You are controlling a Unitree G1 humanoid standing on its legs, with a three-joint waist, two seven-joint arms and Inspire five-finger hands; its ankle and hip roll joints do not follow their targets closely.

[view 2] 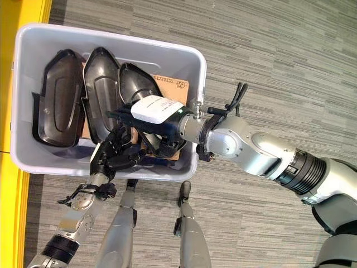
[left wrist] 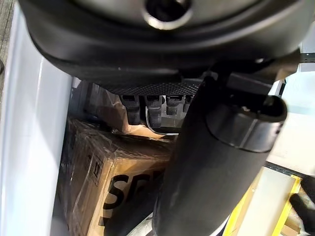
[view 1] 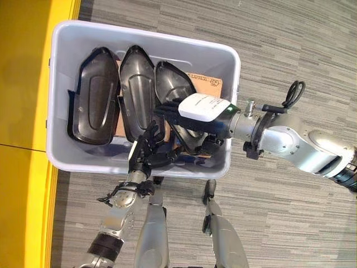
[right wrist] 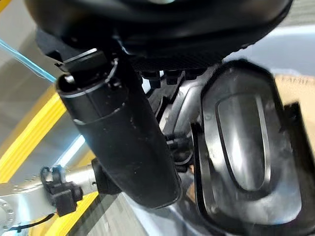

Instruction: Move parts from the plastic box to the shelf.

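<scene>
Both hands are down inside the plastic box [view 1: 61, 84], the pale grey tub that everything here is placed against. Three black moulded parts lie tilted in it in a row: one part [view 1: 93, 95] by the box's yellow-floor side, a middle part [view 1: 136, 89] next to it, and a third part [view 1: 174, 84] nearest the carpet side. They lean on a cardboard carton [view 1: 209, 85] lying in the box, which looks like why they lie tilted and easy to reach.

The right hand [view 1: 192, 120] comes over the box's wall on the carpet side, white cover on top, and lies across the lower half of the third part. Its fingers reach towards the middle part, and in its wrist view the thumb stands alongside a part's edge; whether the fingers have closed on anything, I cannot tell.

The left hand [view 1: 146, 146] comes over the near wall, fingers spread open by the foot of the middle and third parts. They are open beside something dark there, not gripping it.

My read: two hands on one end of the row because these shells are wide and slippery, so one steadies while the other lifts. All the parts are in the box; the shelf step is not yet begun.
</scene>
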